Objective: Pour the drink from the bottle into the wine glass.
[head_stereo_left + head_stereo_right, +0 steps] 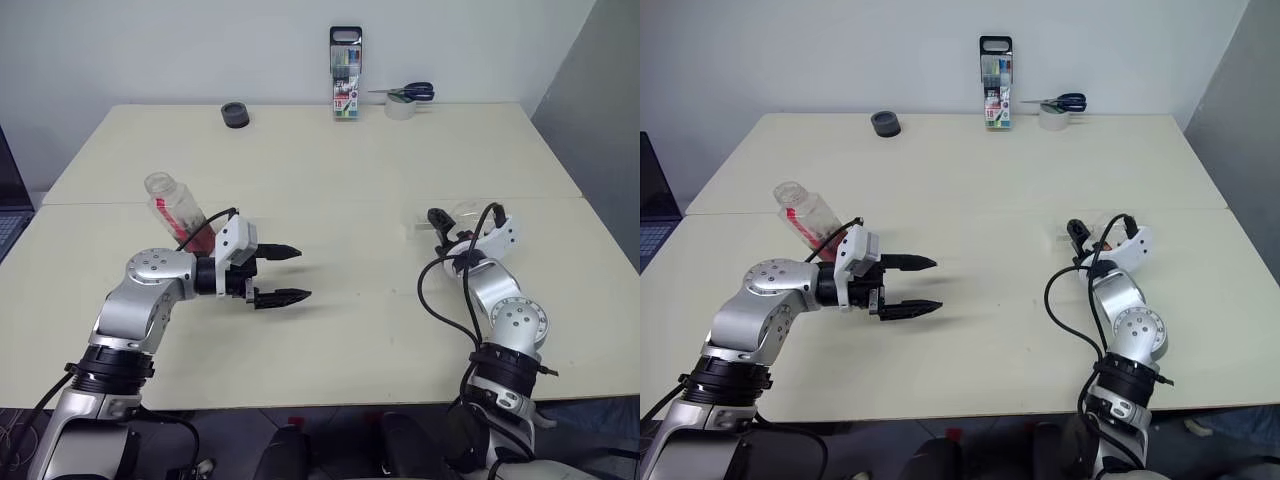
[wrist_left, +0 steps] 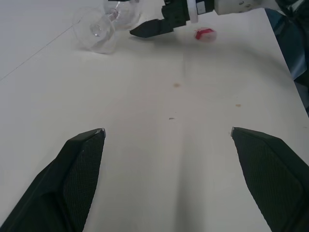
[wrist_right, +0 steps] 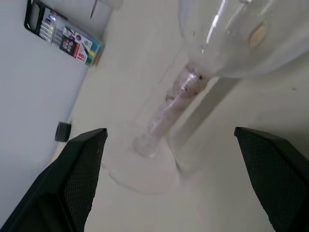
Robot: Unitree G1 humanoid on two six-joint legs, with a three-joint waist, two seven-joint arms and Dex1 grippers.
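wine glass (image 2: 99, 30) lies tipped at frame right; you should close the wide-open right gripper (image 2: 149, 29) on its stem. left gripper (image 1: 280, 273) gapes empty by the bottle (image 1: 180, 213).

I count one bottle (image 1: 178, 212), one wine glass (image 2: 104, 26), one red-and-white cap (image 2: 204, 34) beside that glass, one marker-pen case (image 1: 346, 74), two tape rolls (image 1: 401, 106), and one pair of scissors (image 1: 408, 92).

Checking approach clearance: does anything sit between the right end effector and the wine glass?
Nothing visible does. The right end effector, fingers open, faces the wine glass directly, stem between them.
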